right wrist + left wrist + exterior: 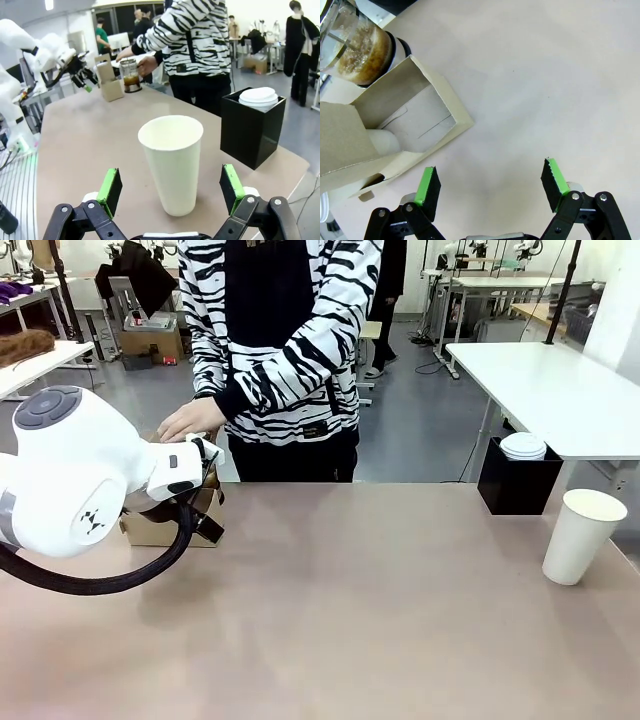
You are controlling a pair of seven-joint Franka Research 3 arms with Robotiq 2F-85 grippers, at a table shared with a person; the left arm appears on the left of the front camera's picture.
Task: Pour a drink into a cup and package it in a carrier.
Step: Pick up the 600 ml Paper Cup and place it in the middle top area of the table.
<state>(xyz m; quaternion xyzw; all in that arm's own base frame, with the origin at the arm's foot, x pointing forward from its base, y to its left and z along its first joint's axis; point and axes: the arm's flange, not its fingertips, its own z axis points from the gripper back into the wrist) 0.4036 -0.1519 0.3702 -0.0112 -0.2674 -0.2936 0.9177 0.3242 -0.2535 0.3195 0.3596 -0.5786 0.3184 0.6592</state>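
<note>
The drink (362,60) sits in its glass press jug (131,79). It is at the upper left of my left wrist view and upper left of centre in the right wrist view, where a person's hand (147,65) rests on the jug. I take it the person is steadying it or getting ready to hand it over. The brown liquid is all in the jug, so I judge nothing is poured yet.

The carrier (410,125) stands just beside the jug on the table (350,640), its open pocket facing my left camera. That keeps pouring and packing close together on that side.

The cup (172,160) stands upright and empty at the centre of my right wrist view, and at the right edge of the front view. It is well apart from the jug and carrier, presumably parked where my right arm can fetch it. Behind it, a black box (250,127) holds white lids (258,96).

My left gripper (490,172) hangs over bare table near the carrier's corner, fingers spread wide, gripping and touching nothing. My right gripper (170,175) is likewise fully released. The cup appears framed between its green pads (112,182), but neither pad touches it. I read this as lining up for a grasp.
</note>
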